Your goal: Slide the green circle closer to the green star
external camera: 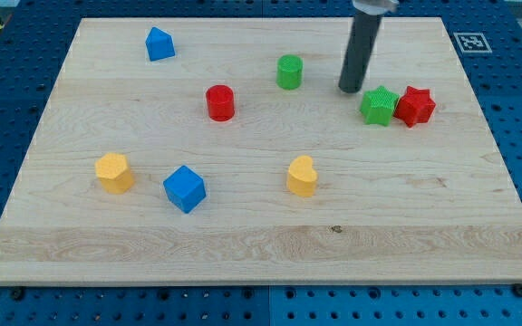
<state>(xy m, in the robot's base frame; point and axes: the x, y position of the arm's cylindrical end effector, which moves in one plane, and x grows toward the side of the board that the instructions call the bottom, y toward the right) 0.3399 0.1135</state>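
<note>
Toward the counter's (243, 244) far edge, a little right of its middle, stands the green circle (289, 71), upright and clear of everything. The green star (379, 105) lies well to its right and slightly nearer, touching or all but touching the red star (415, 105) on its right side. My tip (351, 90) rests between the two green blocks, just beside the green star's upper left and some way from the circle.

The tip sits on the wrong side for the job: to send the circle rightward it would need to be on the circle's left. A push from here would most likely drive the circle away toward the left edge, or nudge the green star into the red one and shift the target. Circling round, the rod could also clip the circle off-centre and send it wide, since a round block slips off a narrow tip easily.

There are no jaws on this arm, only the plain rod, so nothing is open, clenched or held; the tip touches no block.

Farther out: a red cylinder (220, 102) left of the circle, a blue block (159, 43) near the far-left corner, and a yellow block (114, 172), blue cube (185, 188) and second yellow block (302, 176) toward the near edge.
</note>
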